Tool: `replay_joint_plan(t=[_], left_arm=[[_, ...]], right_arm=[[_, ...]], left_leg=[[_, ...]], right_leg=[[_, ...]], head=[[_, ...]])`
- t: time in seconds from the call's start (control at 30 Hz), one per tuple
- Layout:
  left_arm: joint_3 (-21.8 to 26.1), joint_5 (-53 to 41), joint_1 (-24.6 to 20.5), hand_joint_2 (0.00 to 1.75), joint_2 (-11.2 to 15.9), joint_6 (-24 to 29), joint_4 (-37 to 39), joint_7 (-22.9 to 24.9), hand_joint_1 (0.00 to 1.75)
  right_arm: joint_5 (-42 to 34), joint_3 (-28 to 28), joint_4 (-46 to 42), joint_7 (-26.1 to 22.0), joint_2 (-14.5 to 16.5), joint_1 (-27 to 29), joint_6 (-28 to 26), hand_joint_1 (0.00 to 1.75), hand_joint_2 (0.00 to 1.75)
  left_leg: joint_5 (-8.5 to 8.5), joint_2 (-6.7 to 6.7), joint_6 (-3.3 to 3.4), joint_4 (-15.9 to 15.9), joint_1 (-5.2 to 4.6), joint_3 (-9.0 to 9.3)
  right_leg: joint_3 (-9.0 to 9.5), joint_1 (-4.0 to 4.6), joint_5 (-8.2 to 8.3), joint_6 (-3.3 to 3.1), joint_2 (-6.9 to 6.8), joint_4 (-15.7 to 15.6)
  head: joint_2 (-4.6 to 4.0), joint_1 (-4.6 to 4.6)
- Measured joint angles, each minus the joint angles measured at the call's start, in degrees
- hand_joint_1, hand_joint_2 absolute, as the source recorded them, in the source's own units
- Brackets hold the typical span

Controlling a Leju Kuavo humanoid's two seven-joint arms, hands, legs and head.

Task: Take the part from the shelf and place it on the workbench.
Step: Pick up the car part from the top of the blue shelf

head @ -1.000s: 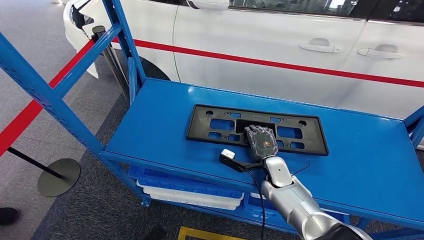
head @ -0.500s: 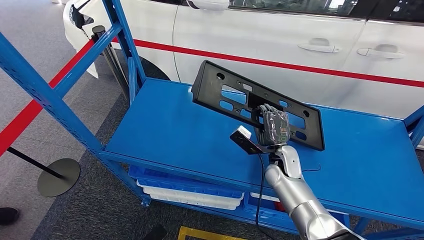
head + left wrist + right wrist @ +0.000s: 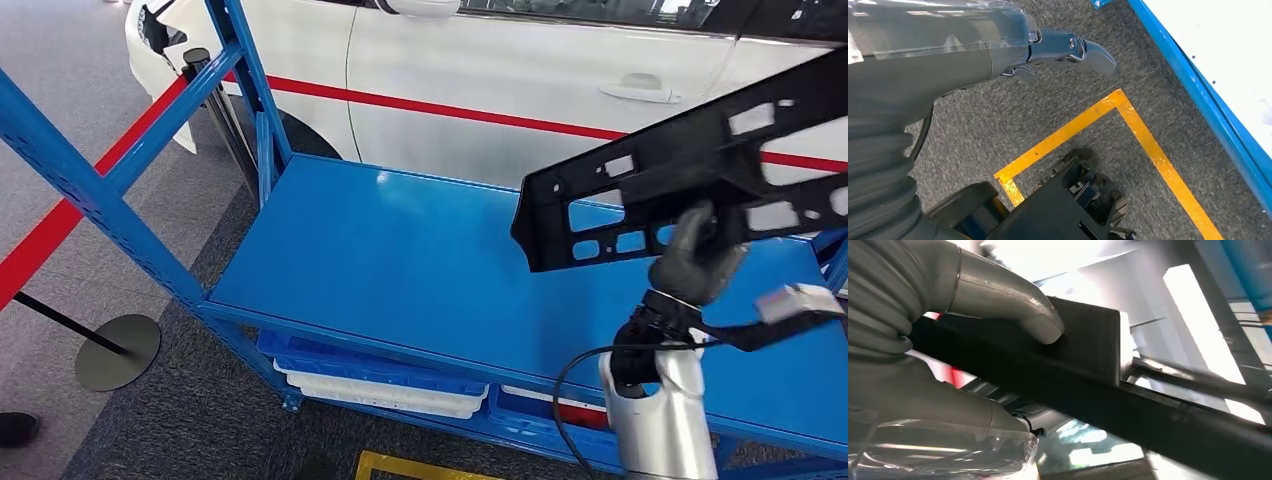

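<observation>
Right hand (image 3: 697, 262) grips the part (image 3: 690, 170) at its lower long edge; in the right wrist view the grey thumb (image 3: 1013, 302) presses flat on the dark plastic of the part (image 3: 1088, 370), with the remaining fingers wrapped beneath it. The part is a black, matte, rectangular moulded frame with rectangular cut-outs and small round holes. It is held clear of the shelf (image 3: 400, 260), tilted so that its far end rises toward the picture's right edge. No writing can be read on it.

Left hand (image 3: 1058, 50) hangs above the floor with nothing in it; its dark fingers are partly extended, and how far apart they stand cannot be told.

From left to right in the head view:
- A red barrier tape (image 3: 60, 225) runs diagonally over a round dark stanchion base (image 3: 117, 352) on grey carpet.
- The shelf is blue painted metal with perforated uprights; its top deck is smooth and slightly glossy.
- Below the deck lie stacked trays (image 3: 380, 385), blue over white.
- A yellow floor marking (image 3: 420, 468) lies on the carpet in front of the shelf; the left wrist view shows it as a taped corner (image 3: 1118, 105) on coarse grey carpet.
- A white car (image 3: 500, 60) with red barrier tape in front of it and two door handles stands behind the shelf.
- A black bracket carrying a small white camera block (image 3: 795, 300) projects from the silver forearm, with a black cable looping below it.
</observation>
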Motion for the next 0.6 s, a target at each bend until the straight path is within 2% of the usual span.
replay_joint_plan(t=[0.07, 0.17, 0.27, 0.6], left_arm=[[0.0, -0.19, -0.02, 1.75, 0.0, -0.03, 0.0, -0.02, 0.0], [0.0, -0.45, -0.13, 1.75, -0.02, -0.11, 0.0, -0.07, 0.0], [0.0, -0.87, -0.44, 1.75, -0.07, -0.6, 0.0, 0.2, 0.0], [0.35, 0.14, -1.15, 1.75, -0.54, 3.79, -0.11, 0.44, 0.0]], right_arm=[[-4.88, -3.68, -4.41, -0.16, 1.1, 1.56, 4.73, 1.75, 0.0], [-10.53, -8.5, -8.3, -0.16, 2.6, 2.5, 9.6, 1.75, 0.0], [-14.88, -11.4, -10.2, 0.78, 3.44, 1.94, 11.88, 1.75, 0.0], [-18.62, -14.19, -12.94, 3.68, 4.12, -0.56, 12.61, 1.75, 0.0]], left_leg=[[0.0, 0.01, 0.0, -0.01, 0.0, -0.03], [-0.01, 0.04, 0.0, -0.02, 0.0, -0.04], [0.02, 0.05, 0.03, -0.02, 0.0, -0.04], [0.07, 0.07, 0.1, -0.01, -0.01, -0.06]], right_leg=[[-0.04, 0.0, 0.0, 0.0, 0.02, 0.0], [-0.06, 0.0, 0.0, 0.0, 0.06, 0.0], [-0.06, 0.0, 0.02, 0.02, 0.08, 0.0], [-0.05, 0.0, 0.07, 0.06, 0.09, 0.0]], head=[[0.0, 0.0], [0.0, 0.0], [0.0, 0.0], [0.0, 0.0]])
